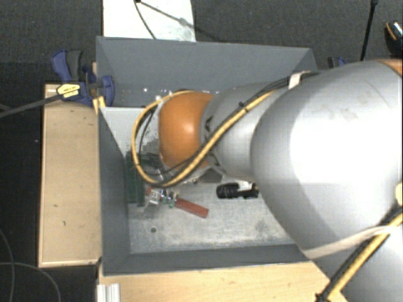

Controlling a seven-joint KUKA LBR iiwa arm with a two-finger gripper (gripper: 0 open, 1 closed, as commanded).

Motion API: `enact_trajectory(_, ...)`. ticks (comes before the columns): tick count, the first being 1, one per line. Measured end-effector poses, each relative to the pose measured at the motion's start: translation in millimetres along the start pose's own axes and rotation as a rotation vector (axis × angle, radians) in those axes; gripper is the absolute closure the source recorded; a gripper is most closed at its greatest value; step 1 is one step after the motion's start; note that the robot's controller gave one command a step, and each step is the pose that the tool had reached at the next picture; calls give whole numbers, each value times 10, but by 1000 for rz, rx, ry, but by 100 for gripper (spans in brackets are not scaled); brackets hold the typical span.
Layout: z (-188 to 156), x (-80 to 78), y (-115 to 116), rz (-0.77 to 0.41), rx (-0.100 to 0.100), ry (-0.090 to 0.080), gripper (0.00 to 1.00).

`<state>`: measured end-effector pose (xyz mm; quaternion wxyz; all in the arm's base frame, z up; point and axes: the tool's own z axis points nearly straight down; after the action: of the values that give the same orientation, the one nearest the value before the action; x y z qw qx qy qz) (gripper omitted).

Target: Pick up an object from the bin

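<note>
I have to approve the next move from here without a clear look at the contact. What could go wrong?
1. The gripper is low and close to the bin's left wall; moving further left might scrape it.
2. A small green-and-white thing and a red-brown flat piece lie close together beside it, so a grasp could catch both or push one away.
3. The orange wrist cover hangs over that spot, so a miss may be hard to notice.

The bin [189,68] looks like matt grey metal, its floor dull and lightly speckled. The arm [327,156] has a smooth, silvery painted shell with a soft sheen. Its orange cover [179,131] is smooth and glossy, like plastic. The cable [214,140] is yellow-sheathed. On the floor, the black cylinder [236,190] shines like plastic, and the red strip [192,208] looks matt.
</note>
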<state>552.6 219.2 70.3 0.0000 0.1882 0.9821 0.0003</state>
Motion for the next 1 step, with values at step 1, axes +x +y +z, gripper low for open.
enact_trajectory(1, 1, 95, -55, 192, 2, 3, 0)
